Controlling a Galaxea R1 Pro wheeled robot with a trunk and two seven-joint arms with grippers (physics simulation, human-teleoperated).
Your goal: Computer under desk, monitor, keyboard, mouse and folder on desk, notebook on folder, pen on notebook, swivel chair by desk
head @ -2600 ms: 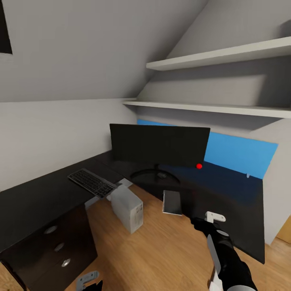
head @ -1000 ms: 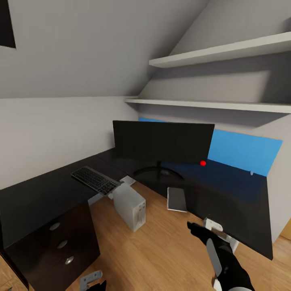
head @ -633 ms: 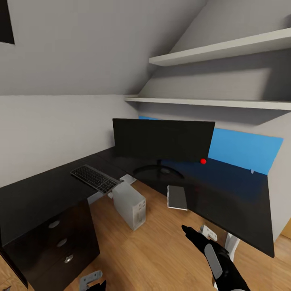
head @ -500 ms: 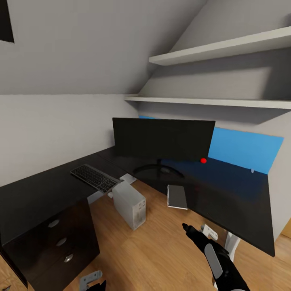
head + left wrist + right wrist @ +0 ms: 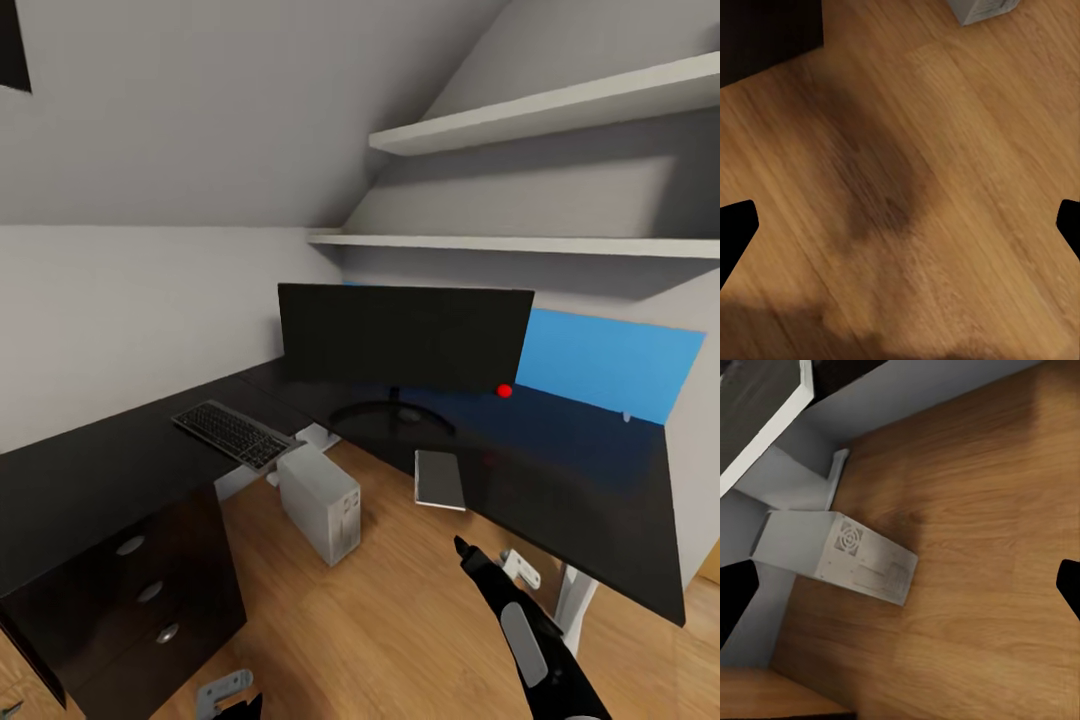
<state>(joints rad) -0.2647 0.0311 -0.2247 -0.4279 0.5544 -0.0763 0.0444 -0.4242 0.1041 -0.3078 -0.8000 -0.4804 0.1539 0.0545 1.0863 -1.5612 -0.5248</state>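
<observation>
Notebook [image 5: 439, 479] overhangs tabletop [image 5: 560, 480] edge; monitor [image 5: 403, 336], keyboard [image 5: 229, 433] on top. Right gripper [image 5: 497, 566] below the edge, fingers spread, empty. Risk: an upward bump tips notebook off.

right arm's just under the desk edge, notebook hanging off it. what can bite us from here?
1. The notebook overhangs the desk's front edge, with the right gripper just below it. A clumsy upward reach could knock it onto the floor.
2. The right arm sits beside the desk's white leg, under the edge, so lifting straight up risks hitting the underside.
3. The keyboard also pokes over the inner edge above the computer; a bump might tip it off.
</observation>
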